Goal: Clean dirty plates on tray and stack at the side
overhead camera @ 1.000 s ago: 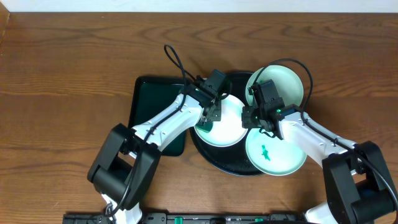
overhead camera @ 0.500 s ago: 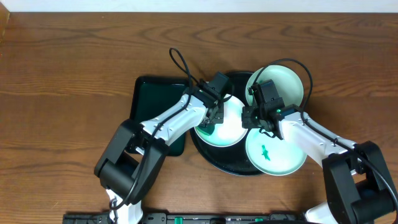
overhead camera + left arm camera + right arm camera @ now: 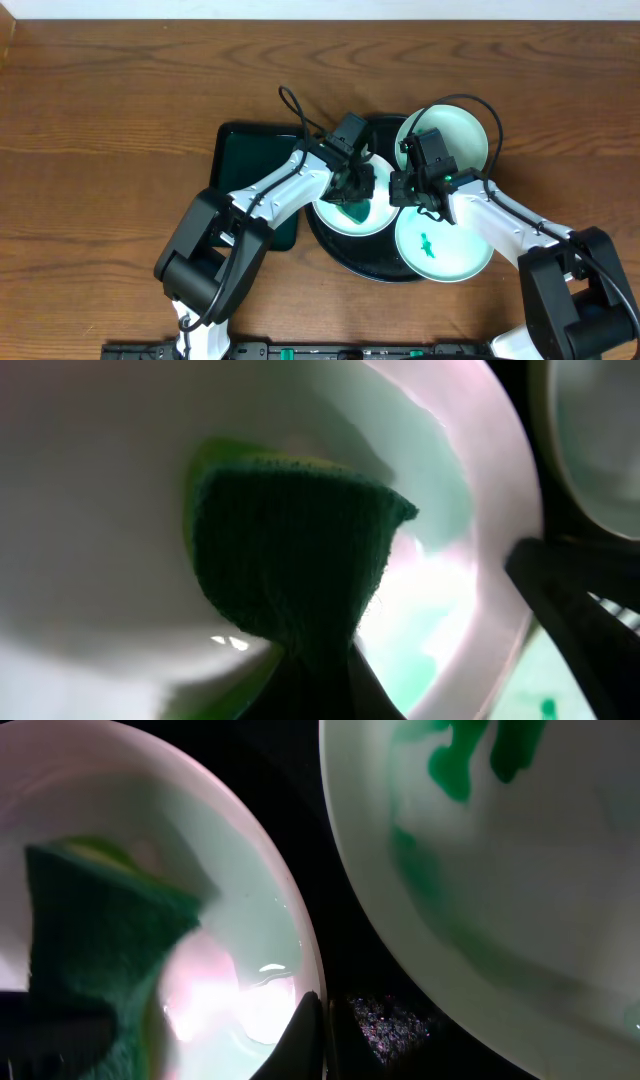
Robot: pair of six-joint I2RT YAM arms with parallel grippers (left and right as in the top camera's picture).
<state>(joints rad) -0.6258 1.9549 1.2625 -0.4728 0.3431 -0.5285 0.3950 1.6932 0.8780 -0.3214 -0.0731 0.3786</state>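
Large round glossy black tray (image 3: pixel 355 258) is sitting mid wooden table (image 3: pixel 120 90), carrying three small round pale mint plates. Left gripper (image 3: pixel 357 188) is clamping a dark green scouring sponge (image 3: pixel 290 560) with a yellow-green backing and is pressing it flat into the left plate (image 3: pixel 372 218), on the tray's left side. Right gripper (image 3: pixel 312 1035) is pinched fully closed, holding that plate's right rim over the bare black tray. Near plate (image 3: pixel 450 250) is lying on the tray's right front, showing a green smear (image 3: pixel 425 245) at its centre. Far plate (image 3: pixel 455 135) is lying at the right rear. Dark green rectangular tray (image 3: pixel 245 160) is sitting just left of the black tray.
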